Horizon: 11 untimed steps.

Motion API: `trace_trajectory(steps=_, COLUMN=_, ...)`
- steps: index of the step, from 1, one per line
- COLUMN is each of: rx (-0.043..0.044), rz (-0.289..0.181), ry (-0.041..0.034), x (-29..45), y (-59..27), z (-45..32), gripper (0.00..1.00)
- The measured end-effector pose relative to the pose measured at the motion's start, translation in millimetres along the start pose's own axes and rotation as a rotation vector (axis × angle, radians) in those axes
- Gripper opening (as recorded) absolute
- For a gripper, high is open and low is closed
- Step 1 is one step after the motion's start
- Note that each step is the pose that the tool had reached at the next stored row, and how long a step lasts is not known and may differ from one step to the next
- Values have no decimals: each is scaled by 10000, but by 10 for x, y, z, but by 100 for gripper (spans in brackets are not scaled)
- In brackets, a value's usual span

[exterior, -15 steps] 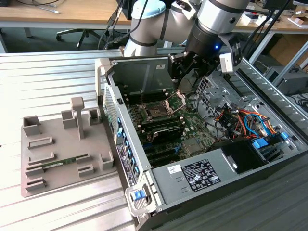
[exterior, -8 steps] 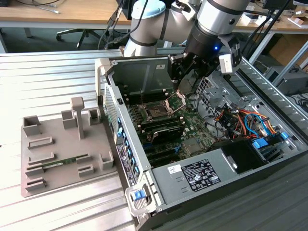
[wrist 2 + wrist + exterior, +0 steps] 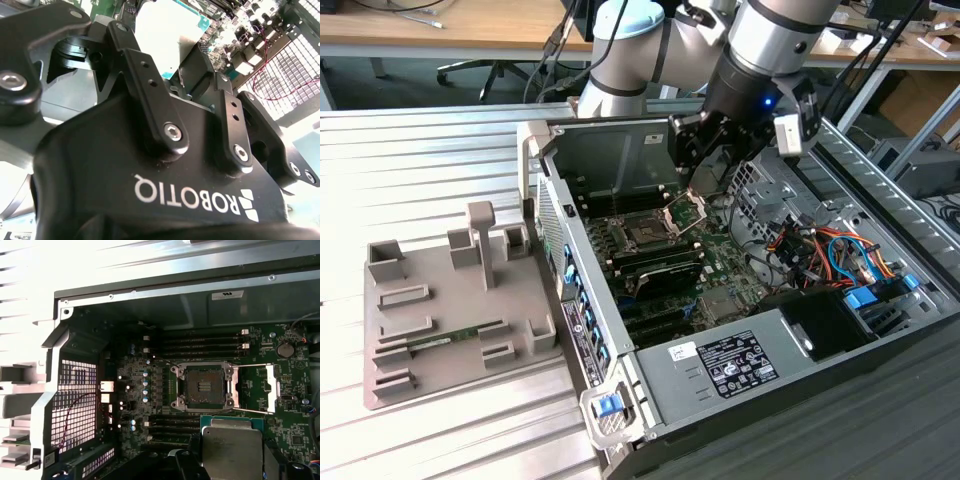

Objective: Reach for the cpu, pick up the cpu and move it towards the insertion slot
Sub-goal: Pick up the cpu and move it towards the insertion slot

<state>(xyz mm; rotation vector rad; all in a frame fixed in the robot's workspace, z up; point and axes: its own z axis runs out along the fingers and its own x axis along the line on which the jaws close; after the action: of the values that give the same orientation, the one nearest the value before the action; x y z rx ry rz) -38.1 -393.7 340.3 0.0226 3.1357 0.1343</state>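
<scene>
In the first wrist view the cpu [image 3: 232,450] is cut off by the picture's edge and its sides are covered by the pincer's fingers [image 3: 192,455], while in the exterior view the pincer [image 3: 705,165] hides most of it.

The cpu [image 3: 231,449], a flat silvery square with a teal-edged rim, hangs level above the motherboard, just near of the insertion slot [image 3: 204,386], a dark square socket in an open silvery frame.
</scene>
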Motion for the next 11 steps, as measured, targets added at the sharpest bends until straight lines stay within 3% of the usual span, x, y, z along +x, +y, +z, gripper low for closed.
trace_trajectory(steps=11, rx=0, rz=1, ry=0, x=0, y=-3, z=30, gripper=55)
